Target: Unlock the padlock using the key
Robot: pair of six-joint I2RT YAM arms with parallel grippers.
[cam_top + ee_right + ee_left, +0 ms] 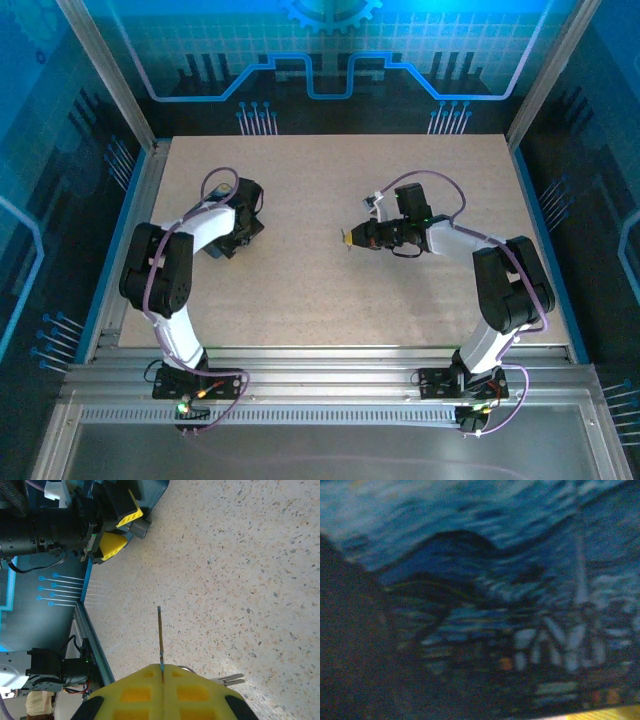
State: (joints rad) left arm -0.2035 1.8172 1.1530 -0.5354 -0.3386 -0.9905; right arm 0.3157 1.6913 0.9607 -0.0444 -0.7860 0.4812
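- R gripper [162,672], bottom centre of R wrist view: yellow pads clamped on key [160,630], thin blade pointing up-frame over speckled table [240,580].
- Farther, upper left: L gripper [121,529], small grey padlock [141,528] right at its tips. Can't tell if gripped.
- L wrist view: blurred swirl-painted box [520,580], v. close.

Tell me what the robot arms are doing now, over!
Right gripper shut on the key, blade sticking forward. Left gripper at the painted box, jaws open. Key and box apart, table between them.
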